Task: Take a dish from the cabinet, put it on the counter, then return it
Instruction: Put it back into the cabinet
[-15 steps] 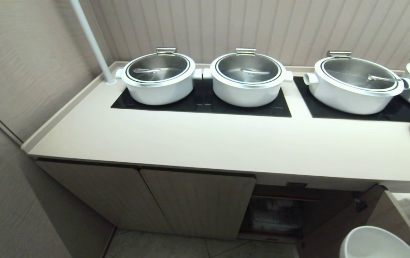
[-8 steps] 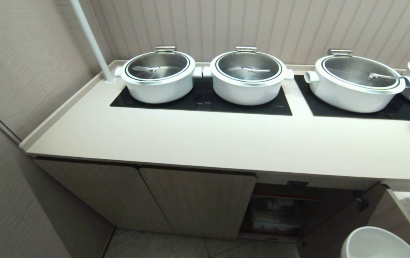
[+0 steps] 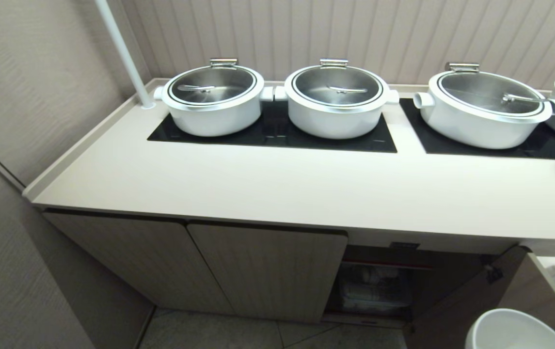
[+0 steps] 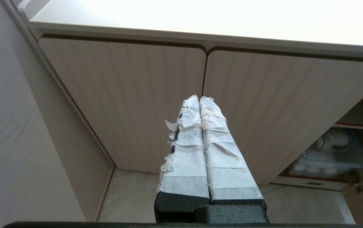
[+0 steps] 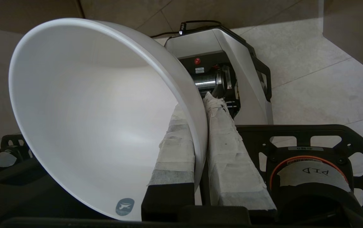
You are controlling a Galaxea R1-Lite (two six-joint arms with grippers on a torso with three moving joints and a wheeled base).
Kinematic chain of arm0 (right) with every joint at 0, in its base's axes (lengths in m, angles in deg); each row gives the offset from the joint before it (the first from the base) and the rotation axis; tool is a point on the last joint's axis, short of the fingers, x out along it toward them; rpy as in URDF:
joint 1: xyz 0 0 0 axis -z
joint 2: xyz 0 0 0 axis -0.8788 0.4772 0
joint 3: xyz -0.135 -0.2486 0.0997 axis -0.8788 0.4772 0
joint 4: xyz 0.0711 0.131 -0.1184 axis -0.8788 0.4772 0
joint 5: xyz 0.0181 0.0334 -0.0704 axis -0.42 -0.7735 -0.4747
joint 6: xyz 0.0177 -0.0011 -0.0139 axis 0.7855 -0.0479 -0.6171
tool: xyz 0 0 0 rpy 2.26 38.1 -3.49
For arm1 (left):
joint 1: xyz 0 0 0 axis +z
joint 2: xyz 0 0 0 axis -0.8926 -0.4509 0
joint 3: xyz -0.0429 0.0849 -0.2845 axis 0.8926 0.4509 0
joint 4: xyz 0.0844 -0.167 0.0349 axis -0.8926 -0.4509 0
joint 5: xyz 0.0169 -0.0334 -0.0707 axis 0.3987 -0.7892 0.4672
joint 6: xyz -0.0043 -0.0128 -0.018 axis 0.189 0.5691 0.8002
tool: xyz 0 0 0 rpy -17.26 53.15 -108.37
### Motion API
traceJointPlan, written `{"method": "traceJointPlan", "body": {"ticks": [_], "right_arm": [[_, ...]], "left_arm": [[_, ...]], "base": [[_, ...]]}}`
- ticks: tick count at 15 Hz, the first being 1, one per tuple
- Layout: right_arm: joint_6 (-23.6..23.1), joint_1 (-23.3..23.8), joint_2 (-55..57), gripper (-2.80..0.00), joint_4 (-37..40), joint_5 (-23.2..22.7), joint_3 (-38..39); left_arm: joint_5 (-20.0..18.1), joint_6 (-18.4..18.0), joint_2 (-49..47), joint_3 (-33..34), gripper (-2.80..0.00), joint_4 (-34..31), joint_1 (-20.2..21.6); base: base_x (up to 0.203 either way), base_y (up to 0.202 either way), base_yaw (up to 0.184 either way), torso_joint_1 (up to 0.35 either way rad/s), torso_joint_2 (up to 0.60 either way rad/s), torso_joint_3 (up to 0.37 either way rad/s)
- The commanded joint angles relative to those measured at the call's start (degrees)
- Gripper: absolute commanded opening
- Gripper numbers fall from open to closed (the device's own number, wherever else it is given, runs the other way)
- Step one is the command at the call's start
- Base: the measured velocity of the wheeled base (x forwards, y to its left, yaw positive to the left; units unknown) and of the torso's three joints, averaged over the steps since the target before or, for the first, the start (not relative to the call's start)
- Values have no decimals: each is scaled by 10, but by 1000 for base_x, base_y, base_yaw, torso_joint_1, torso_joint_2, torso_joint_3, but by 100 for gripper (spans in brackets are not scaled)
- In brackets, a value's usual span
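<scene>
Risk lies in the thin rim grip: the right gripper (image 5: 200,126) has its jaws pinched on the dish (image 5: 99,117), held low beside the open cabinet (image 3: 267,271), below the tabletop (image 3: 277,189), where a knock could twist it loose; left gripper (image 4: 199,101) parked, jaws together.

Head view high above counter (image 3: 277,194), left wrist low facing cabinet (image 4: 130,104), both sharing its doors

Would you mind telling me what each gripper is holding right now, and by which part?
The right gripper pinches the white bowl by its rim, one finger inside, one outside. The left gripper is shut on nothing.
</scene>
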Motion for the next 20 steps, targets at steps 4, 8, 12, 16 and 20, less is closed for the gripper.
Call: {"method": "traceJointPlan", "body": {"ticks": [4, 8, 12, 16, 20], "right_arm": [[2, -1, -1, -280, 2, 0, 1], [2, 0, -1, -280, 4, 0, 1], [1, 0, -1, -280, 4, 0, 1], [1, -1, -1, -280, 4, 1, -2], [2, -1, -1, -280, 7, 5, 0]], "left_arm": [[0, 0, 0, 0, -280, 0, 0], [0, 0, 0, 0, -280, 0, 0], [0, 0, 0, 0, -280, 0, 0], [0, 0, 0, 0, -280, 0, 0], [0, 0, 0, 0, -280, 0, 0]], "base": [[0, 0, 0, -84, 187, 94], [0, 0, 0, -112, 246, 127], [0, 0, 0, -136, 294, 159], [0, 0, 0, -145, 310, 163], [0, 0, 0, -145, 316, 166]]}}
